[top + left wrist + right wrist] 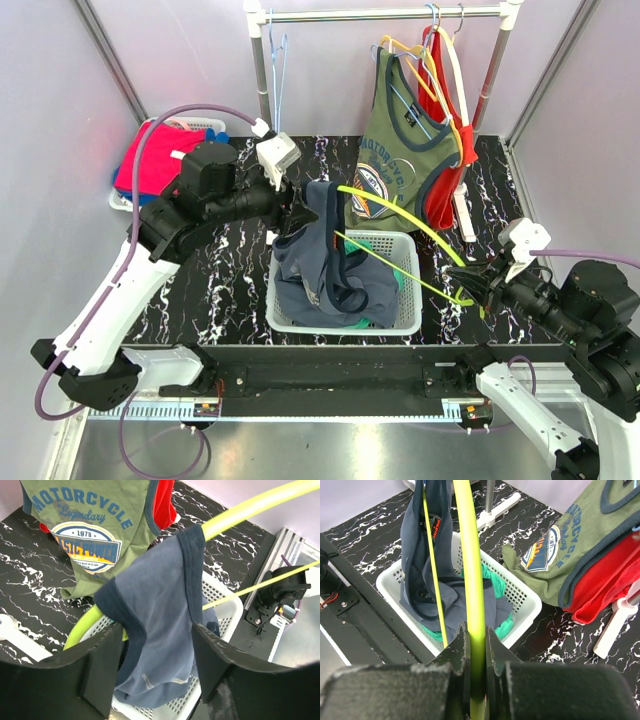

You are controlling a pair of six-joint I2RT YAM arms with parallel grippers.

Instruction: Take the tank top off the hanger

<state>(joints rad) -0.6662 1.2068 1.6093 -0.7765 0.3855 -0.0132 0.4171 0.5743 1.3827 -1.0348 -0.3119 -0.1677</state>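
Observation:
A dark blue tank top (320, 250) hangs by one strap from a yellow-green hanger (400, 215), its lower part sagging into a white basket (410, 320). My right gripper (462, 278) is shut on the hanger's thick bar (470, 555), jaws pressed on both sides of it (474, 635). My left gripper (300, 215) stands open at the tank top's upper left. In the left wrist view the blue cloth (165, 605) fills the gap between its fingers (157, 630), and the pads stand apart from the cloth on both sides. The hanger (250, 505) runs above.
A green motorcycle-print tank top (395, 150) and a red garment (445, 190) hang on the white rack (380, 14) behind the basket. A bin of red and blue clothes (160, 165) sits at the back left. Teal cloth (505, 627) lies in the basket.

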